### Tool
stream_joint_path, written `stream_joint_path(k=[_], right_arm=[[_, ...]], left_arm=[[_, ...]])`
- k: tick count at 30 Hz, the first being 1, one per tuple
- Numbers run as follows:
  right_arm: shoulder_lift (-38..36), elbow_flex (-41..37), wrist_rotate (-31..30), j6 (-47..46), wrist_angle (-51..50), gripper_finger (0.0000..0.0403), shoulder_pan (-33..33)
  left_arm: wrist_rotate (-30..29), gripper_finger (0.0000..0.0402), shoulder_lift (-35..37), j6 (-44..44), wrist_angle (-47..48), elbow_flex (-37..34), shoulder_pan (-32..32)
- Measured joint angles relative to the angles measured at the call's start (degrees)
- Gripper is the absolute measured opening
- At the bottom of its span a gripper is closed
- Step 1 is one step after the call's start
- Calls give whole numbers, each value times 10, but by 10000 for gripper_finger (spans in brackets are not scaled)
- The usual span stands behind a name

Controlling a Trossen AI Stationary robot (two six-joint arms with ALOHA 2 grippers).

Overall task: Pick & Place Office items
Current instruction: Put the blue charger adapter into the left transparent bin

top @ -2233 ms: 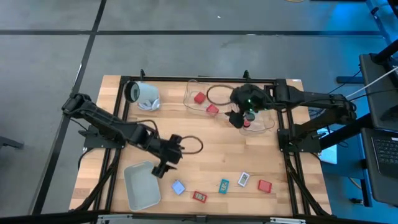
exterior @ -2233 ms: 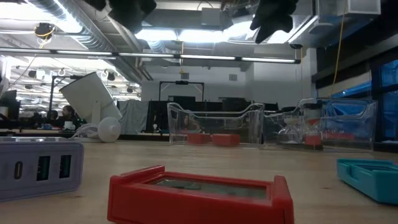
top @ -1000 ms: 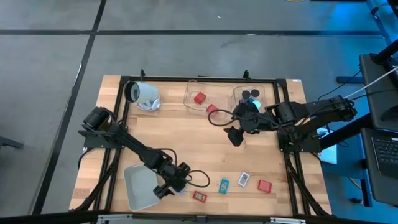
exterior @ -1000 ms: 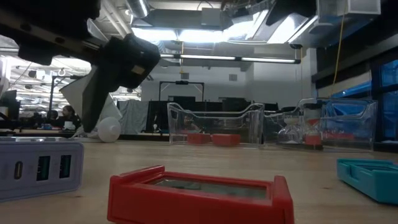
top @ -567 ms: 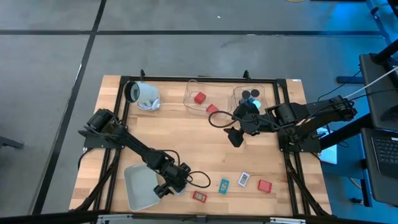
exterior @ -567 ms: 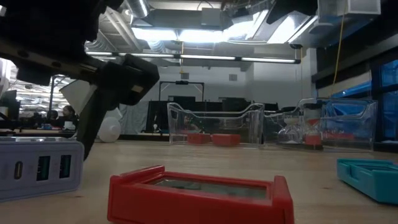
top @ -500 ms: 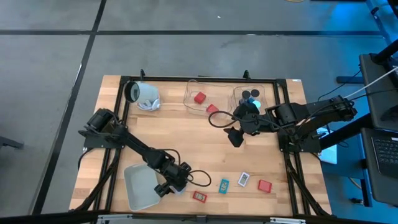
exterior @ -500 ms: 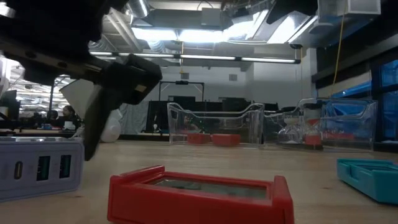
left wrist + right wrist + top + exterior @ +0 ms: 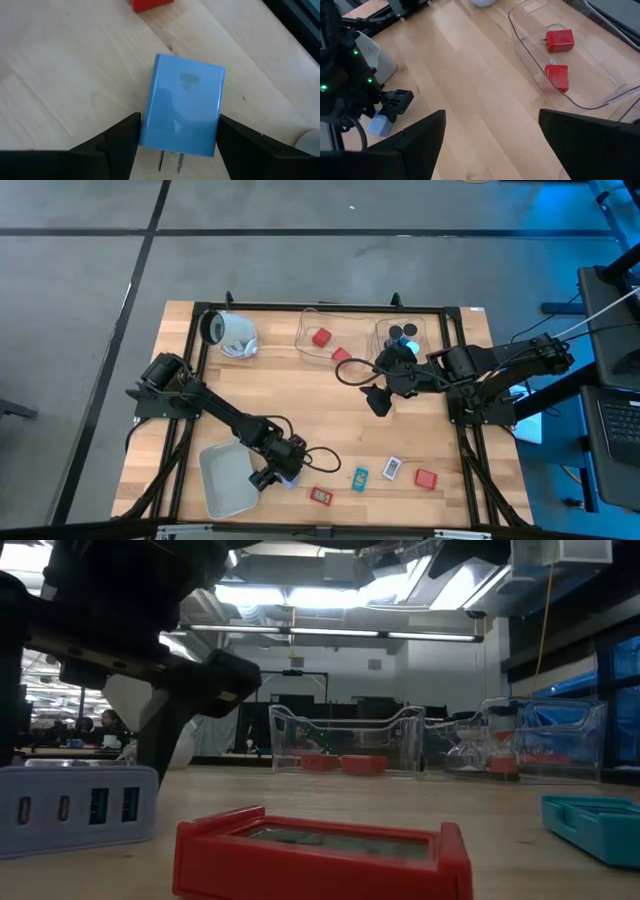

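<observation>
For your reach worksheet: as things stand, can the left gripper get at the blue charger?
Probably yes. The left gripper is down at the blue charger, a finger on each side, with only bare table around and nothing between.

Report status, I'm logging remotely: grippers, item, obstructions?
Left gripper closing around blue charger on the table. Right gripper open, idle near the clear bin. Nothing blocking.

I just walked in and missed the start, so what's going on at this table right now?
The left gripper is down at the near side of the table, its fingers on either side of a pale blue charger block, next to the grey-white bin. The right gripper hangs open over mid-table, beside the clear bin holding two red blocks. Several small items still lie along the near edge.
</observation>
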State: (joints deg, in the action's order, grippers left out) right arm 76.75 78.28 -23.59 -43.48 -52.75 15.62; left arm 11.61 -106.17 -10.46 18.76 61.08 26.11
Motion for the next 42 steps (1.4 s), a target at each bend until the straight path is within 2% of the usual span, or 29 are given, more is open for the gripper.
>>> stream_joint_path(k=[4,8,11,18,22,26,30,34,37,42], right_arm=[[0,0,0,0,0,322,0],[0,0,0,0,0,322,0],[0,0,0,0,0,322,0],[0,0,0,-23,0,322,0],[0,0,0,-58,0,322,0],[0,0,0,-71,17,322,0],[0,0,2,-70,88,322,0],[0,0,5,-16,195,322,-3],[0,0,7,42,273,322,-9],[0,0,22,110,361,322,-35]], left_arm=[[0,216,0,0,1,0,0],[-2,216,6,7,13,0,0],[-30,216,20,8,39,8,0],[-159,216,65,19,120,49,0],[-302,216,104,19,169,75,0],[-432,216,161,4,180,90,0],[-559,216,227,-32,151,101,0],[-663,216,285,-85,57,103,-1],[-696,216,310,-145,-18,103,-7],[-683,216,317,-204,-83,103,-28]])
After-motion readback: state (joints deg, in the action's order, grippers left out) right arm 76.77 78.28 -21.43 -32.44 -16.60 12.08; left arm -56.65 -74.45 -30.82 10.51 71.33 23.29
